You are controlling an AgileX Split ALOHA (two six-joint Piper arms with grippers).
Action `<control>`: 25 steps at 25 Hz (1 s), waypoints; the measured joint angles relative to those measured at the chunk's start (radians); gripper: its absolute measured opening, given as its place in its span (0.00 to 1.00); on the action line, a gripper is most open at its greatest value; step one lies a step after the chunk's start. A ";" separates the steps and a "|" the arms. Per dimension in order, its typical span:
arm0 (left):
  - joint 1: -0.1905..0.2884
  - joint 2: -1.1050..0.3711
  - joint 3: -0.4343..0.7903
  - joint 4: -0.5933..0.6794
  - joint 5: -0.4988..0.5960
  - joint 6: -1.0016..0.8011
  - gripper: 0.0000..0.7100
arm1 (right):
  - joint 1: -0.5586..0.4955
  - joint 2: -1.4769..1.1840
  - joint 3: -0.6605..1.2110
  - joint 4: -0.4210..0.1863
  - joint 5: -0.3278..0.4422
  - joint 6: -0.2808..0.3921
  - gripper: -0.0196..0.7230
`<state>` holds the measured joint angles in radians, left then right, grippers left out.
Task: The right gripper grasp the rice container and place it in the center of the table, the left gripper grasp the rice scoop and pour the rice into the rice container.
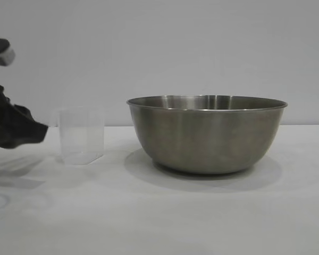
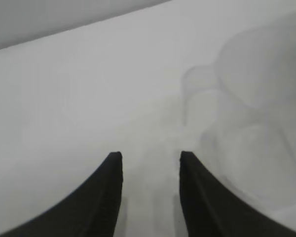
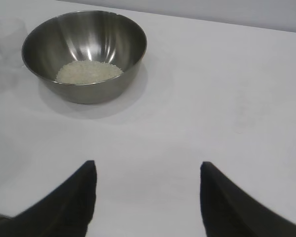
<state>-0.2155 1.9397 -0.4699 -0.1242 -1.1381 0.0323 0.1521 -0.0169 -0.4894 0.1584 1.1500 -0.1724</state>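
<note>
Steel rice bowls [image 1: 207,135]: one, holding rice [image 3: 89,72]
Plastic scoops [image 1: 81,136]: one, empty, upright on counter [image 1: 159,212]
End effectors: two; left end effector [image 2: 150,163] and right end effector [image 3: 148,170] both spread, holding nothing

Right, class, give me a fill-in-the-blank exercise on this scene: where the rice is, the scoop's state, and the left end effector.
1. The rice lies inside the rice ____.
2. The rice scoop stands upright on the table and looks ____.
3. The left end effector is open, holding ____, beside the scoop.
4. The right end effector is ____, away from the bowl.

Missing words: container; empty; nothing; open
</note>
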 joint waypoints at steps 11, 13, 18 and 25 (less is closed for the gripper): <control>0.367 -0.030 0.005 0.293 0.002 -0.134 0.34 | 0.000 0.000 0.000 0.000 0.000 0.002 0.53; 0.380 -0.071 0.007 0.310 0.004 -0.134 0.34 | 0.000 0.000 0.000 0.000 0.000 0.002 0.48; 0.382 -0.257 0.007 0.337 0.064 -0.132 0.34 | 0.000 0.000 0.000 0.000 0.000 0.002 0.47; 0.382 -0.619 0.010 0.434 0.329 -0.188 0.34 | 0.000 0.000 0.000 0.000 0.000 0.002 0.47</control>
<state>0.1664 1.3209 -0.4602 0.3094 -0.8090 -0.1554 0.1521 -0.0169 -0.4894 0.1584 1.1500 -0.1708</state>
